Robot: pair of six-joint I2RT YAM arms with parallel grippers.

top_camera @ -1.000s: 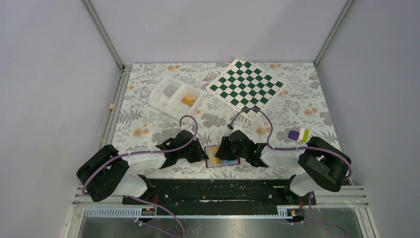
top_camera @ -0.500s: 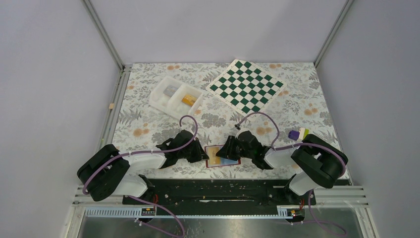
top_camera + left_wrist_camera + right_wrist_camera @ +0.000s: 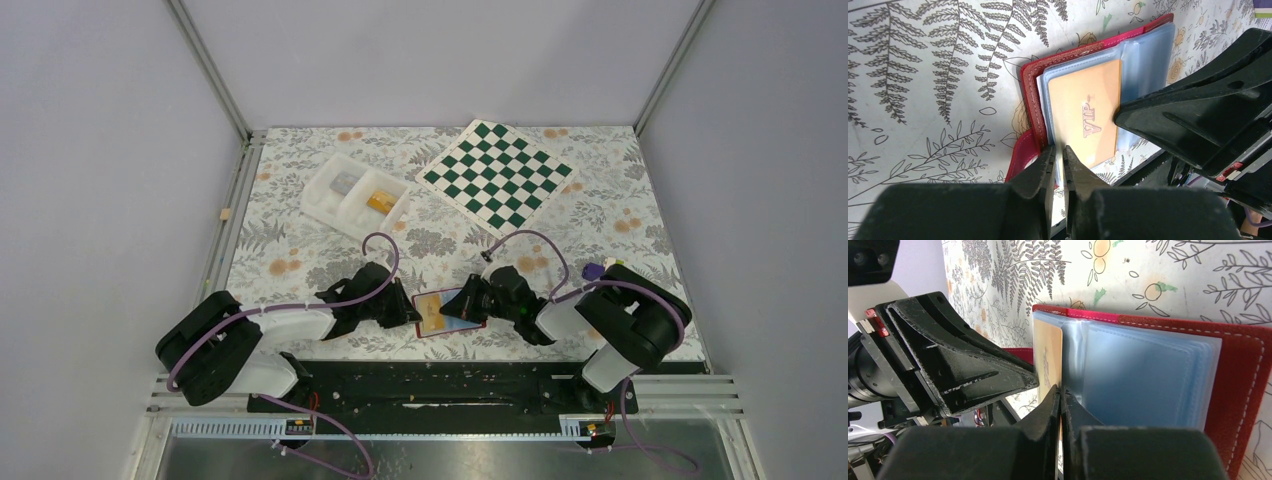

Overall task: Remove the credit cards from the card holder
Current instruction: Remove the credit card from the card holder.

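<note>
Our right gripper point(image 3: 452, 312) now sits further right on the flat red folding wallet point(image 3: 436, 314), whose right side tilts up.

Card holder point(image 3: 1031, 97): flat red wallet w/ stitched edge, lying open on the table near its front edge, betw. the 2 arms. Small red tab point(image 3: 1020, 155) sticks out at one corner. Inside is a stack of pale blue see-through sleeves point(image 3: 1143, 380), slightly fanned over the red cover. Only 1 card point(image 3: 1085, 115) in view: thin, orange-yellow, "VIP" on its face, face up at the top sleeve, approx. square w/ the cover. Can't tell how far it's out of the sleeve. Left gripper point(image 3: 1058, 150) pinches the sleeve edge next to the tab. Right gripper point(image 3: 1060, 390) is closed on the card's edge.
</note>
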